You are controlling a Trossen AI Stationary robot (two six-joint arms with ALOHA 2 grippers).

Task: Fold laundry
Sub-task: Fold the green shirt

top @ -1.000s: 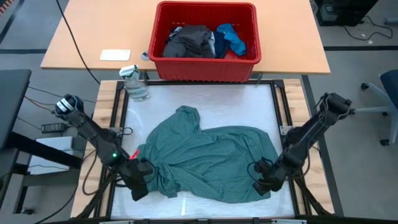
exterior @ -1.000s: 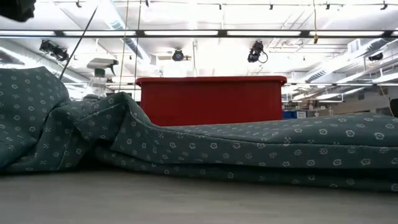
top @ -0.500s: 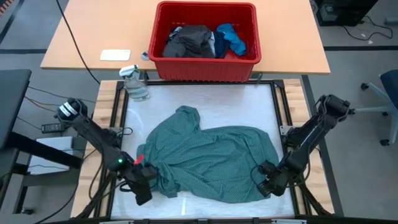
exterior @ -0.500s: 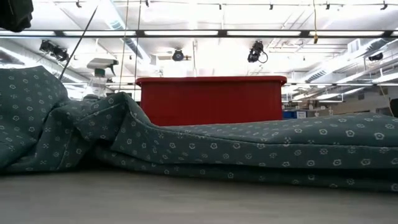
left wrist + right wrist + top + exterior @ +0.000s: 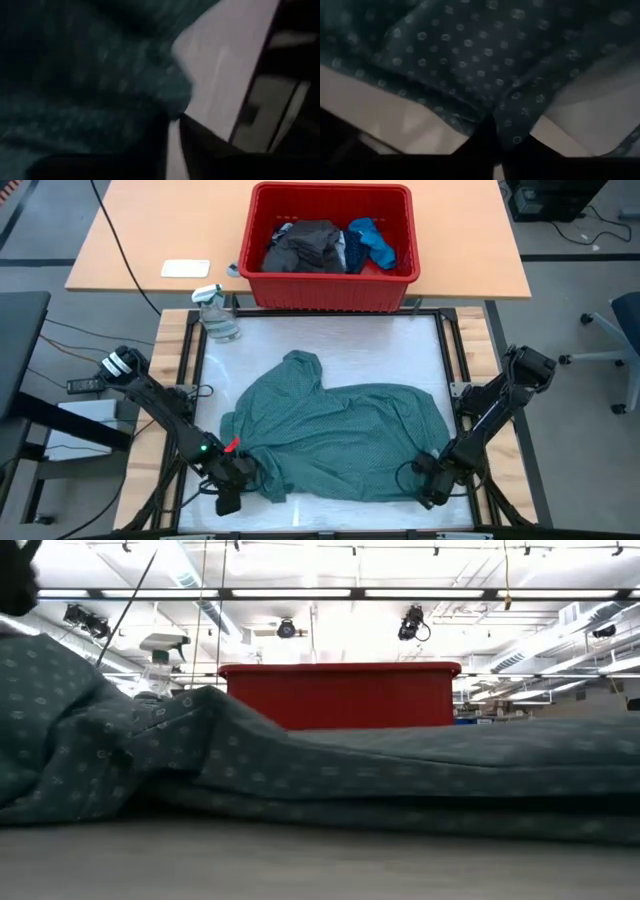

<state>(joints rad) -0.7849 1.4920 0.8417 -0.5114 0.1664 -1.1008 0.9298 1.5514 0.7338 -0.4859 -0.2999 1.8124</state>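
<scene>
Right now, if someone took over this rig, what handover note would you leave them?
Left hand: shut on the teal shirt at its near-left corner.
Right hand: shut on the shirt's near-right edge.
The shirt lies crumpled on the white table, unfolded.
Dark grey piece and bright blue piece sit in the red bin.
Nothing folded. Left: spread and fold the shirt, then the rest.

I get even ceiling-strip lighting overhead and low, but both wrist views are dim, the left one heavily motion-blurred.
</scene>
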